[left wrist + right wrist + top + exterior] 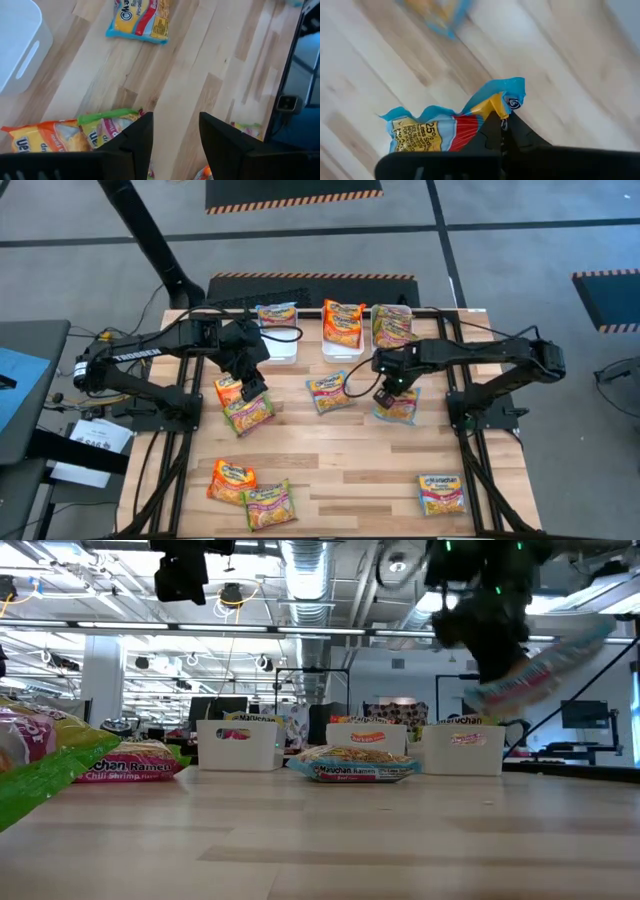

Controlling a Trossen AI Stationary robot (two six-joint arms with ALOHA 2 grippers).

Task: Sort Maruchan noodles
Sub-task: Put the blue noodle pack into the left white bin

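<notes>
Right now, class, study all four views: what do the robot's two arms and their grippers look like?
Both arms are dark, jointed and tubular. The left arm bears white TROSSEN lettering, and cables trail near its base. The left gripper has two flat, dark, wedge-shaped fingers. The right gripper has matching dark fingers tapering to narrow tips. In the low view, small green lights glow on the right arm.

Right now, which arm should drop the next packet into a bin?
The right. Its gripper is shut on the blue-edged packet, lifted off the table. The left gripper is open and empty above the orange packet and green packet.
</notes>
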